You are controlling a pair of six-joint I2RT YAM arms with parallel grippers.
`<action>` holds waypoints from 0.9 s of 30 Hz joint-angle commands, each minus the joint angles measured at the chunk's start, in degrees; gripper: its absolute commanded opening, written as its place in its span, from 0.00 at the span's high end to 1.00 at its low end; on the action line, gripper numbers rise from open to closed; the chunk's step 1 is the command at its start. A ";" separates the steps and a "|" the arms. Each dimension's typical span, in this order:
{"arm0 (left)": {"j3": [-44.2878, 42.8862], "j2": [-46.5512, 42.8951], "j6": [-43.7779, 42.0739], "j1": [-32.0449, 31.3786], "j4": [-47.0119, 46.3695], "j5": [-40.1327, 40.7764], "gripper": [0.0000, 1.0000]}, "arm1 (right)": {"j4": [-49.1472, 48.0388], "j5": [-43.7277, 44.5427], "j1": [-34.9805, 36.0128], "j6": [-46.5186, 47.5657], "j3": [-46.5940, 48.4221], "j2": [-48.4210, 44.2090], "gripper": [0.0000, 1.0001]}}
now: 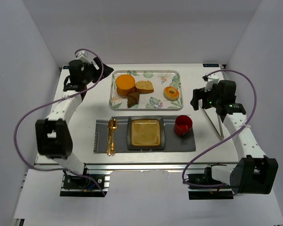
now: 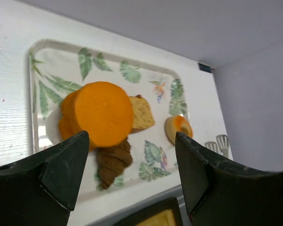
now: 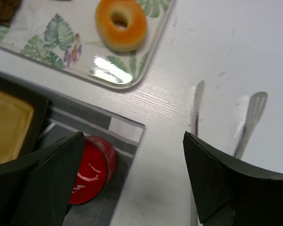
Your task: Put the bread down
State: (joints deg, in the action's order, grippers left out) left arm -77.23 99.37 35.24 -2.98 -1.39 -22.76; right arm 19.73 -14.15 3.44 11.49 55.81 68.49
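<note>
The bread [image 1: 144,86], a tan speckled slice with a brown crust, lies on the leaf-patterned tray [image 1: 146,72] between an orange round block [image 1: 125,84] and the ring doughnut [image 1: 171,92]. In the left wrist view the bread [image 2: 141,113] shows behind the orange block [image 2: 101,117]. My left gripper [image 1: 91,77] is open and empty, left of the tray; its jaws [image 2: 132,136] stand wide apart. My right gripper [image 1: 198,99] is open and empty, right of the tray, above the table beside the red cup [image 3: 87,172]; it also shows in the right wrist view [image 3: 133,136].
A dark brown chunk [image 1: 133,98] lies at the tray's front. A grey placemat [image 1: 179,143] holds a dark square plate [image 1: 145,133], gold cutlery [image 1: 112,136] and the red cup [image 1: 183,125]. Metal tongs [image 1: 216,122] lie on the table at right.
</note>
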 commanded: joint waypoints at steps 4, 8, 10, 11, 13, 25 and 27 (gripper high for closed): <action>19.02 -24.37 -3.43 0.17 -3.10 -2.72 0.38 | 1.19 -11.06 -12.83 7.75 1.41 -0.55 0.11; 28.87 -37.12 -3.51 0.17 -1.08 -3.07 0.91 | 1.28 -10.72 -19.60 8.29 0.35 3.04 0.24; 32.83 -41.78 -4.57 0.17 1.29 -2.47 0.71 | 1.19 -11.77 -24.77 7.76 0.09 5.77 0.31; 33.98 -46.07 -4.92 0.17 3.74 -2.37 0.55 | 1.37 -12.73 -26.28 7.94 0.52 6.65 0.38; 37.31 -49.96 -5.45 0.17 6.92 -2.11 0.33 | 2.42 -13.79 -29.26 9.42 1.31 9.20 0.39; 47.35 -63.34 -2.20 0.17 10.88 -2.73 0.24 | -0.65 -7.03 -29.37 21.37 -6.77 12.63 0.11; 47.96 -63.25 -1.85 0.17 10.27 -2.46 0.24 | -2.49 -6.24 -28.67 22.96 -8.16 13.34 0.11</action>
State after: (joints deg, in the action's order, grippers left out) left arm -29.89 36.80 32.34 -3.01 9.08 -25.04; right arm 20.99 -22.09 -25.96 30.35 49.12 81.21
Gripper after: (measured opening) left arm 0.763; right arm 0.894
